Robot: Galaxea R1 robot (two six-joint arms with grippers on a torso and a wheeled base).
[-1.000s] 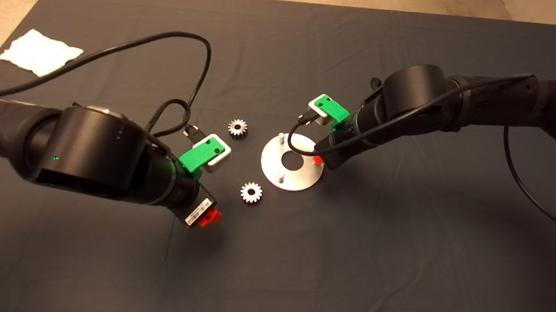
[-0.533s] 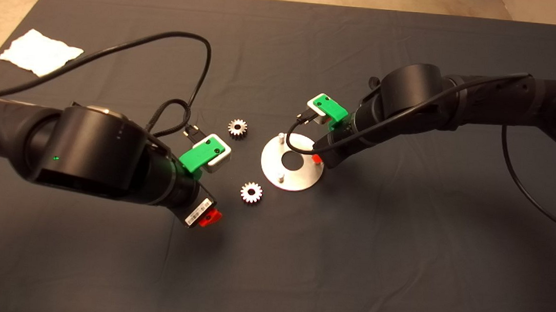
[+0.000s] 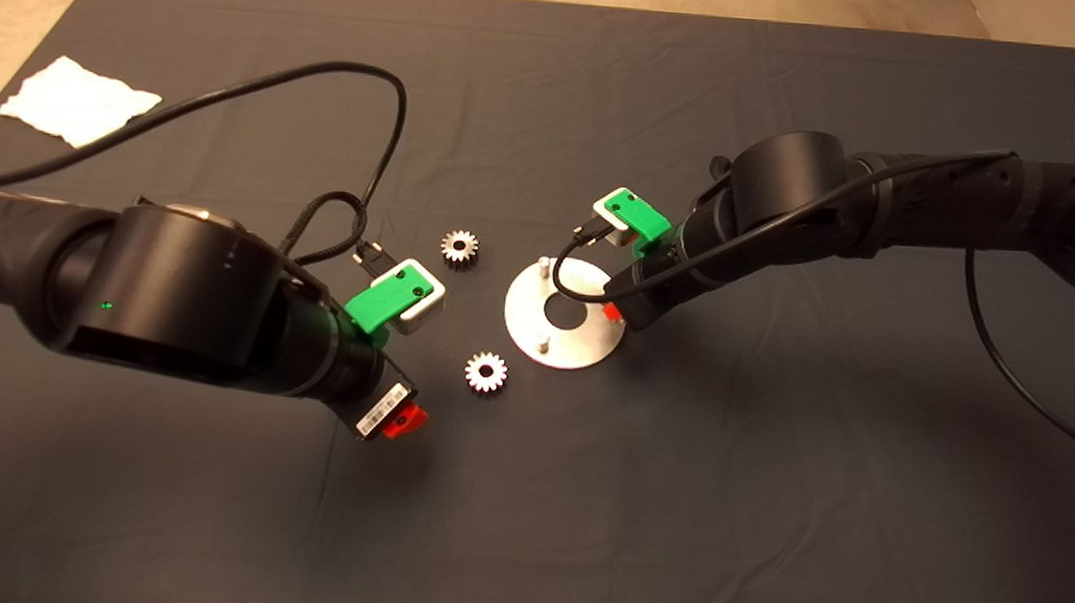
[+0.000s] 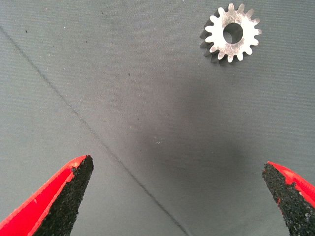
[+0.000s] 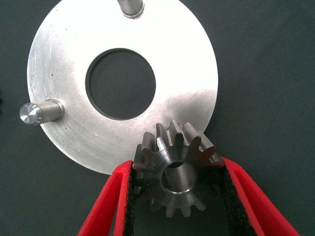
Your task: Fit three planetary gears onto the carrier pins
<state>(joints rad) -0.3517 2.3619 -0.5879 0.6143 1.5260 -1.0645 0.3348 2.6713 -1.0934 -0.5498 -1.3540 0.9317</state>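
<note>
Right gripper (image 5: pixel 176 196): fingers clamped on one planetary gear (image 5: pixel 175 169), held at the rim of the round carrier disc (image 5: pixel 64 64), at the disc's right edge in the head view (the pin on that side is hidden behind the gear). Bore of the held gear shows metal inside; whether it sits on a pin cannot be told.

Carrier pins: two bare, one (image 3: pixel 544 266) at the disc's upper left, one (image 3: pixel 543 344) at its lower edge.

Left gripper (image 4: pixel 179 196): fingers wide apart, above bare dark mat (image 3: pixel 522 527) left of centre in the head view.

Loose gears: one (image 3: pixel 485 372) just right of the left gripper, clear mat on all sides; another (image 3: pixel 459 246) above it, left of the disc, well apart from both

White cloth (image 3: pixel 77 101): upper left mat edge
</note>
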